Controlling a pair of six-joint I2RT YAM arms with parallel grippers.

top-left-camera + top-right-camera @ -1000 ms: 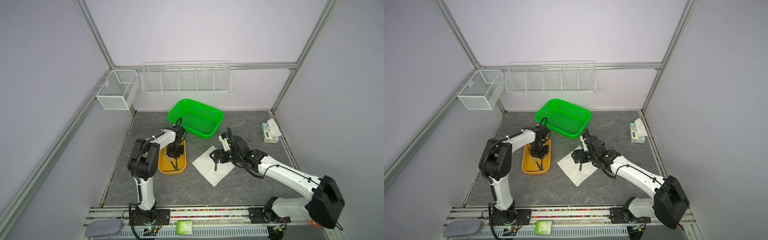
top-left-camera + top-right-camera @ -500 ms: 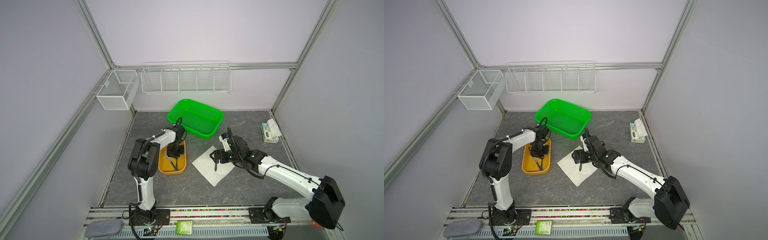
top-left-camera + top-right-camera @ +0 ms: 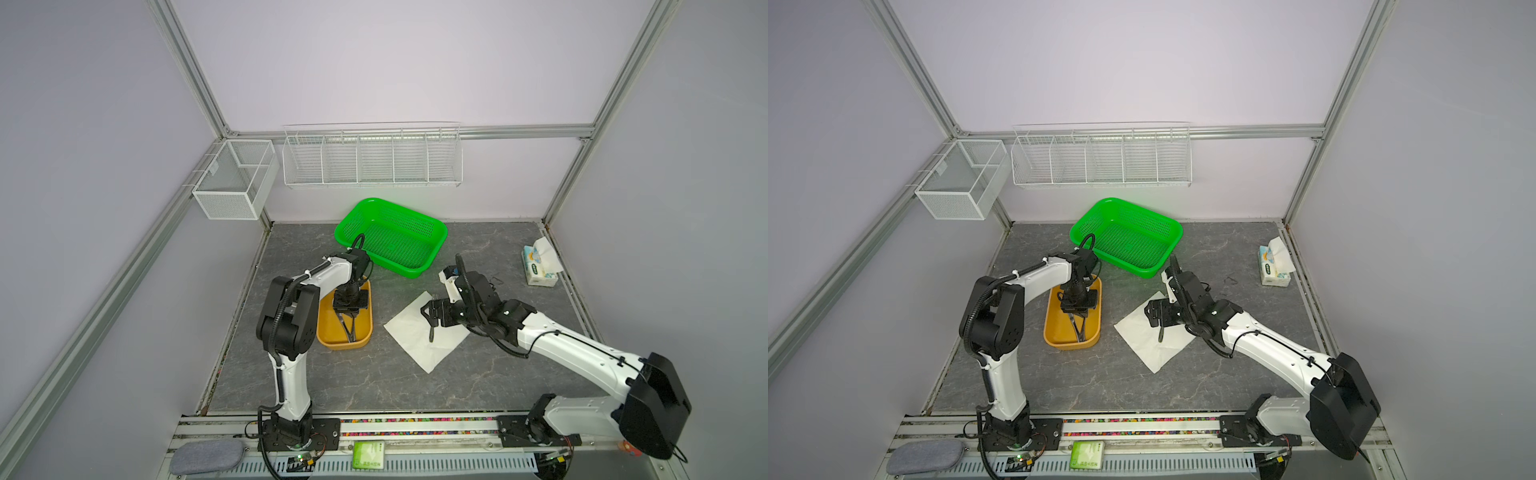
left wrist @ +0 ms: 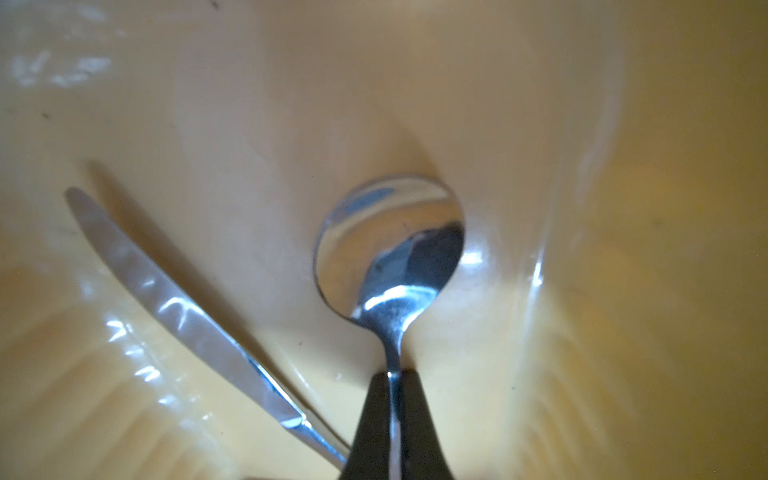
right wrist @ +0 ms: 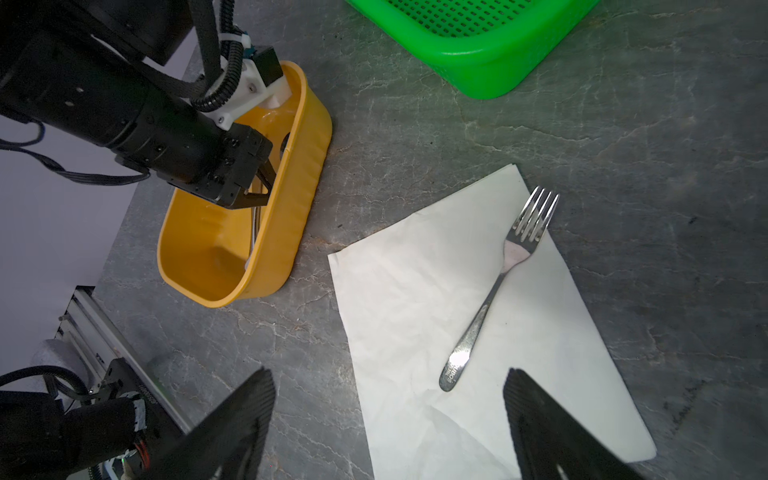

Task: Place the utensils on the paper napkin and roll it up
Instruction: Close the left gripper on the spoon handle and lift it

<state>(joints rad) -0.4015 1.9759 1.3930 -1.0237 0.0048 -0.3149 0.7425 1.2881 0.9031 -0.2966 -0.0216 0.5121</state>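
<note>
Hardly anything has shifted in both top views since a second ago: both arms stand where they stood, and the utensils lie as before.

Down inside the yellow tray (image 3: pixel 328 332), the left gripper (image 4: pixel 392 376) has its jaws pinched tight on the neck of the spoon (image 4: pixel 388 245), just below the bowl. The bowl faces up over the tray floor; I cannot tell whether it rests there or is lifted clear. The knife (image 4: pixel 187 316) lies on the tray floor just beside the spoon, and its handle end runs close past one finger without being held.

Over the paper napkin (image 5: pixel 407 291), the right gripper (image 5: pixel 388 374) hangs with its jaws spread wide and holds nothing. The fork (image 5: pixel 494 291) lies flat on the sheet. Its handle end sits between the two spread fingers, nearer one of them, and neither touches it. Its tines reach the sheet's edge on the side toward the green basket (image 5: pixel 478 75). The napkin lies unrolled on the grey table (image 3: pixel 374 386), near the tray but apart from it.
</note>
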